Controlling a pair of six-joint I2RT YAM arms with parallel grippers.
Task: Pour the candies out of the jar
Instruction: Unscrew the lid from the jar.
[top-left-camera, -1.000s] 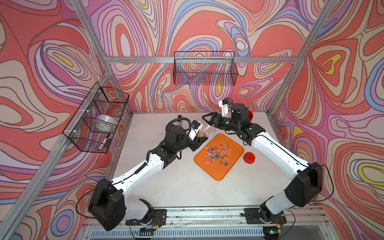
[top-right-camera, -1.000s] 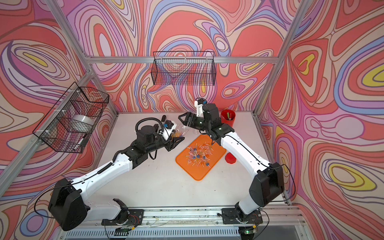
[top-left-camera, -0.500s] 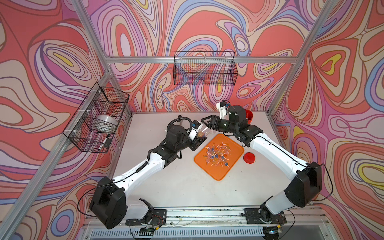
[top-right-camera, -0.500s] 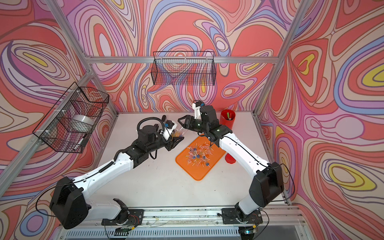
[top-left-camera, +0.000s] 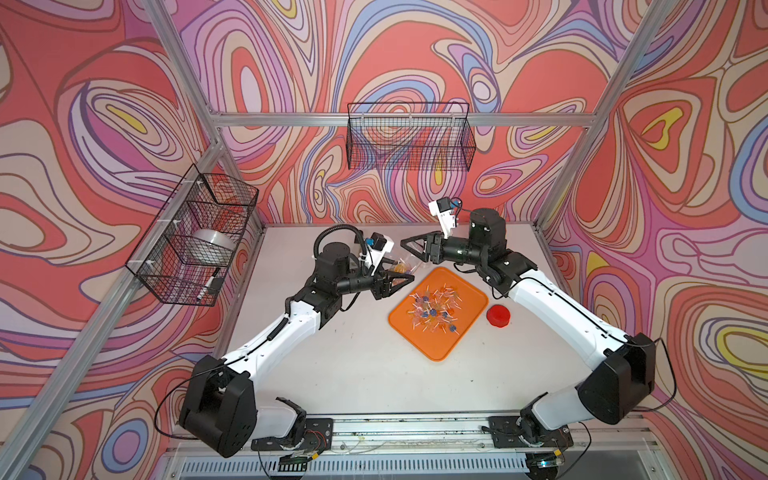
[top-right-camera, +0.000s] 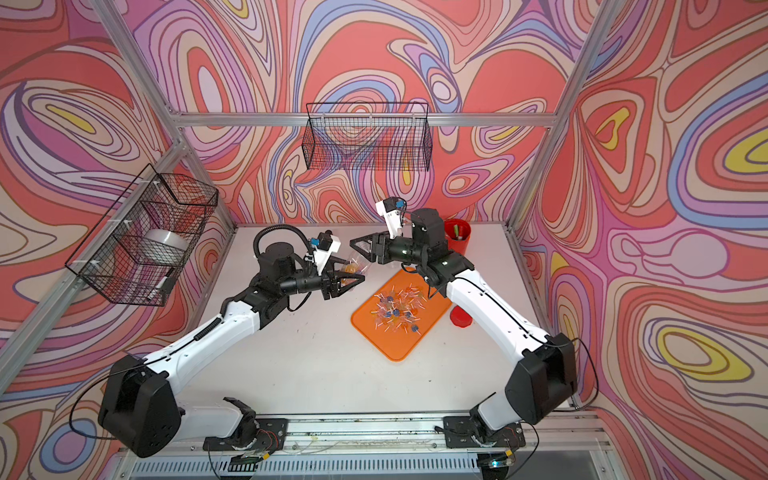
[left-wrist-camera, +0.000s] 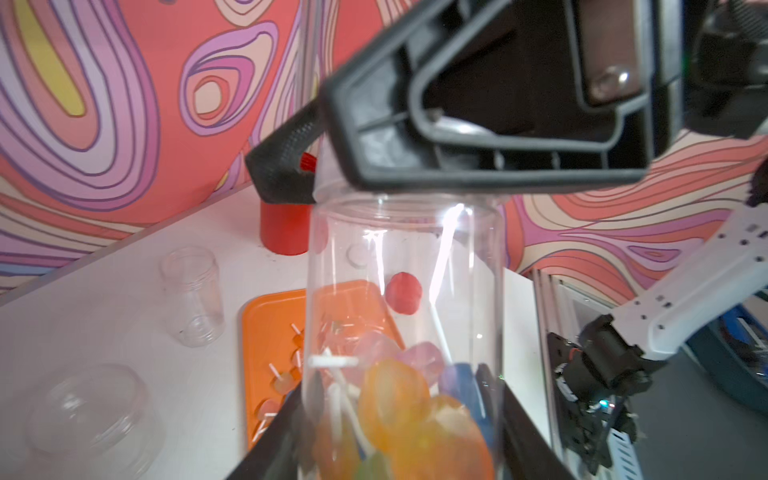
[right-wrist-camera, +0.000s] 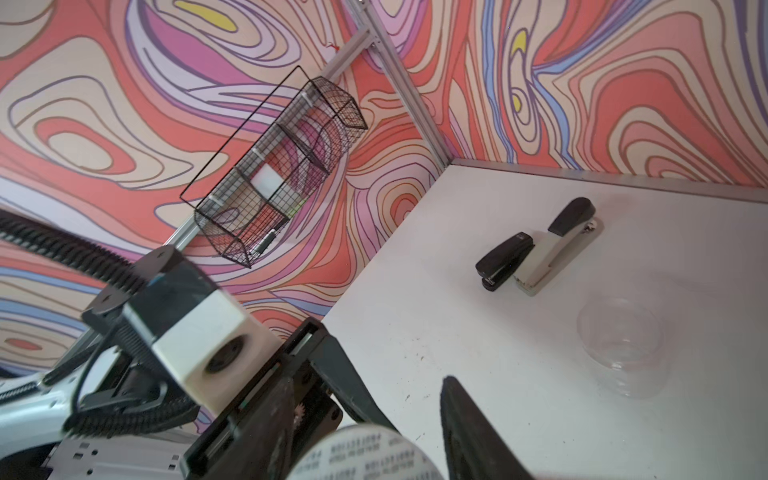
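Observation:
A clear jar (left-wrist-camera: 403, 249) holds several candies (left-wrist-camera: 399, 407), orange, pink and blue lollipops bunched at the end nearest my left gripper (left-wrist-camera: 395, 440), which is shut on it. In both top views the jar (top-left-camera: 409, 262) hangs tilted above the table, behind the orange tray (top-left-camera: 469, 328). My right gripper (right-wrist-camera: 365, 436) is shut on the jar's other end, where a round white printed label (right-wrist-camera: 361, 457) shows between its fingers. Many candies (top-left-camera: 434, 309) lie scattered on the tray.
A red lid (top-left-camera: 498, 316) lies right of the tray. A red cup (top-right-camera: 457, 237) with pens stands at the back. Two empty clear containers (left-wrist-camera: 191, 295) and two staplers (right-wrist-camera: 503, 262) lie on the table's far side. Wire baskets (top-left-camera: 409, 141) hang on the walls.
My right gripper has moved left to the jar and closed on its free end. The left arm has kept the jar where it was.

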